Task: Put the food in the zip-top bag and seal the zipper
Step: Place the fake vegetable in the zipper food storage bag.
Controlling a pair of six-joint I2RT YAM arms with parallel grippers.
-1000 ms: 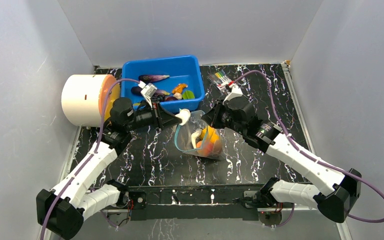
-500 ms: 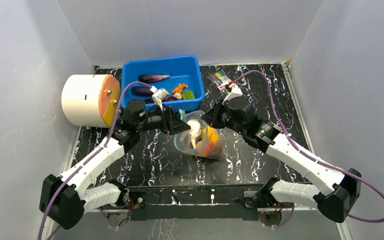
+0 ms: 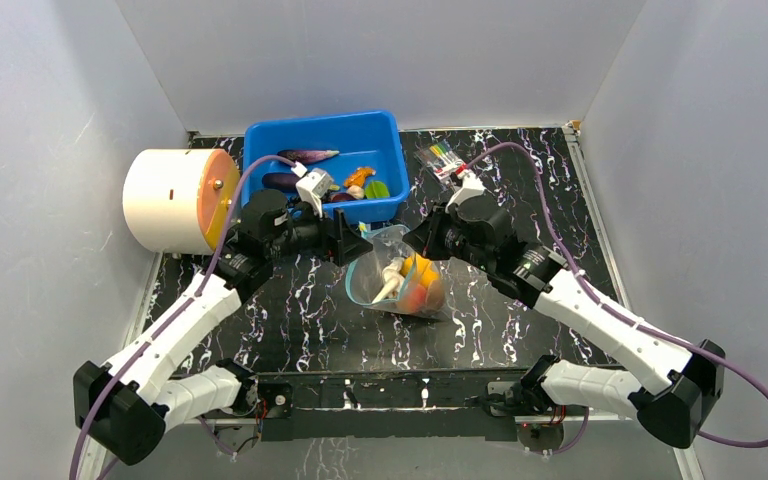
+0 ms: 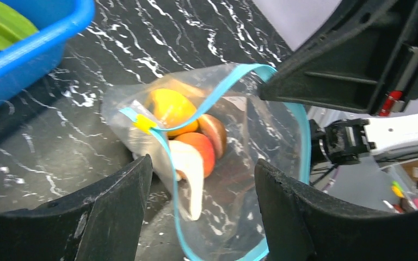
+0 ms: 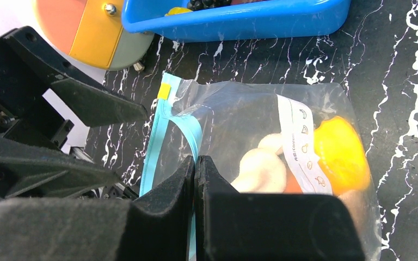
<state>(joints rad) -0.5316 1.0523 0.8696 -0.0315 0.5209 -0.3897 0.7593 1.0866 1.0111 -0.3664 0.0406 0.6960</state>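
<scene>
The clear zip-top bag (image 3: 372, 288) lies mid-table with its mouth gaping toward the left. My right gripper (image 3: 412, 240) is shut on the far lip of the teal zipper (image 5: 151, 147), holding it up. Inside the bag are a yellow pepper (image 4: 168, 109), an orange fruit (image 4: 198, 149) and a white piece (image 4: 193, 179). My left gripper (image 4: 201, 179) is open just outside the mouth, with nothing between its fingers. More food lies in the blue bin (image 3: 260, 140): a purple eggplant (image 3: 307, 156), a green slice (image 3: 377, 188) and others.
A white drum with an orange face (image 3: 165, 200) lies at the left beside the bin. A small packet of markers (image 3: 442, 156) is at the back, right of the bin. Grey walls enclose the black marbled table (image 3: 520, 340).
My left gripper opened over the bag's mouth, the white piece dropped inside, and the gripper drew back slightly left. My right gripper kept its hold on the zipper.
</scene>
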